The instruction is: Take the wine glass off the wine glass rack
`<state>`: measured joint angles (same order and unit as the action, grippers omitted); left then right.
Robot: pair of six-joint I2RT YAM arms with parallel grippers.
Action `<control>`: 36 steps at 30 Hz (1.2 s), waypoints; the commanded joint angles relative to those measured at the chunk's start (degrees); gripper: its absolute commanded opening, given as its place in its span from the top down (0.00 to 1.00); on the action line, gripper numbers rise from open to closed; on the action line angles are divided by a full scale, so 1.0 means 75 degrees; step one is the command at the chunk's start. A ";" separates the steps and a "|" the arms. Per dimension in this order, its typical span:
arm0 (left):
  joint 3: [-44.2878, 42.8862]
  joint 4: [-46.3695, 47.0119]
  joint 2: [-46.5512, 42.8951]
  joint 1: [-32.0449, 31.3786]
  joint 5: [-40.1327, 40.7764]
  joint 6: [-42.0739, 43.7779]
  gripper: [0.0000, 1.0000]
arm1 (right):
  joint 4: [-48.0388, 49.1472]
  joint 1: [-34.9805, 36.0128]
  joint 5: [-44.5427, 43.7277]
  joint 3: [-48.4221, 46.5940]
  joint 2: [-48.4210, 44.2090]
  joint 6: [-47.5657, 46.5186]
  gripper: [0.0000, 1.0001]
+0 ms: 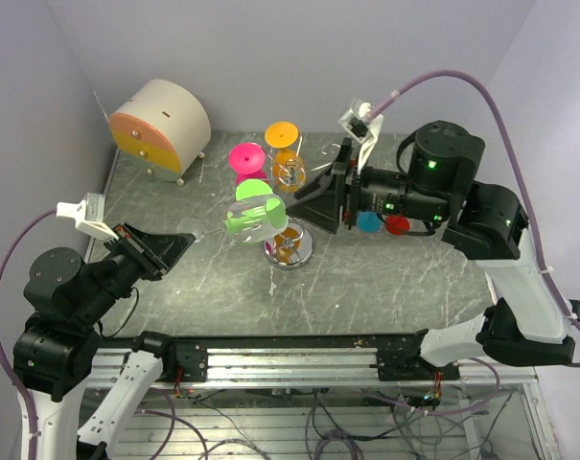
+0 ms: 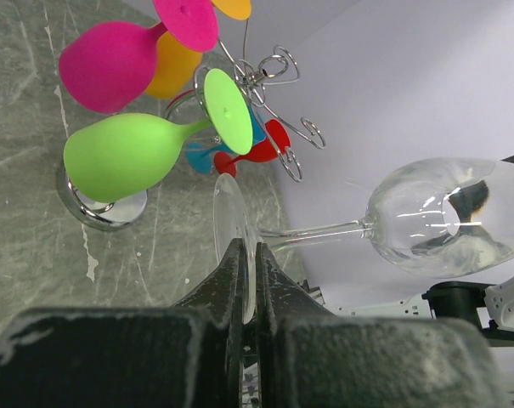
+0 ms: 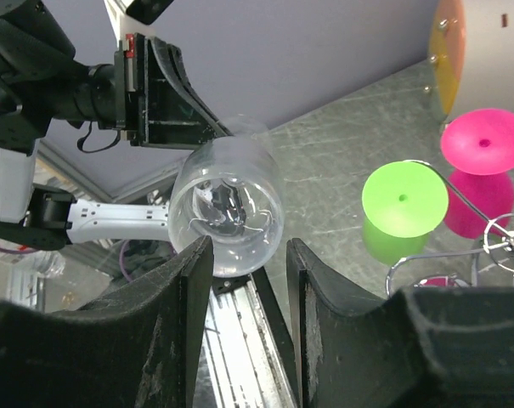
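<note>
A clear wine glass (image 2: 448, 217) lies level in the air, away from the wine glass rack (image 2: 273, 68). My left gripper (image 2: 248, 255) is shut on the thin rim of its foot (image 2: 229, 212), left of centre in the top view (image 1: 179, 244). The rack is silver wire on a chrome base (image 1: 291, 253), and green (image 1: 256, 213), pink (image 1: 248, 158) and orange (image 1: 283, 134) glasses hang from it. My right gripper (image 3: 248, 255) is partly open and closing, facing the clear bowl (image 3: 227, 208). The bowl sits just beyond its fingertips and is not gripped.
A round cream box with an orange front (image 1: 160, 129) stands at the back left. Blue (image 1: 369, 222) and red (image 1: 397, 225) glasses sit under my right arm. The metal frame rail (image 1: 299, 359) runs along the near table edge.
</note>
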<state>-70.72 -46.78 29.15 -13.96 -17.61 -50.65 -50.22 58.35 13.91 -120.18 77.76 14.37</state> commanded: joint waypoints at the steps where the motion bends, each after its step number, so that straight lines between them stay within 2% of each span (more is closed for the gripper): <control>1: -0.0322 0.0619 0.0034 0.0033 -0.0269 0.0021 0.93 | 0.0267 0.0008 0.0358 0.0126 0.0203 0.0181 0.61; 9: -0.0595 0.0640 0.0086 0.0036 -0.0361 0.0065 0.93 | 0.0540 0.0004 0.0319 0.0357 0.0405 0.0174 0.62; 13: -0.0614 0.0649 0.0120 0.0036 -0.0407 0.0051 0.93 | 0.0751 0.0002 0.0554 0.0419 0.0495 0.0242 0.77; 16: -0.0552 0.0660 0.0122 0.0033 -0.0419 0.0040 0.93 | 0.0802 0.0003 0.0583 0.0356 0.0546 0.0311 0.98; 17: -0.0536 0.0660 0.0122 0.0033 -0.0391 0.0039 0.93 | 0.0789 0.0002 0.0495 0.0321 0.0552 0.0335 1.00; 22: -0.0509 0.0598 0.0172 0.0033 -0.0294 0.0074 0.76 | 0.0894 0.0005 -0.0769 0.0415 0.0185 0.0346 1.00; 28: -0.0600 0.0412 0.0400 0.0033 -0.0103 0.0131 0.47 | 0.1269 0.0008 -0.2777 0.0580 -0.0814 0.0252 1.00; 32: -0.0639 0.0346 0.0532 0.0033 -0.0029 0.0157 0.44 | 0.1732 0.0005 -0.4462 0.0839 -0.1656 0.0075 1.00; 36: -0.0520 0.0480 0.0549 0.0033 -0.0035 0.0155 0.45 | 0.2015 0.0013 -0.6838 0.0969 -0.2099 -0.0702 1.00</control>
<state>-73.97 -45.28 33.10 -13.80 -18.22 -49.93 -42.37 58.37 -16.21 -113.27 65.23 14.28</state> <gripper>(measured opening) 0.560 0.046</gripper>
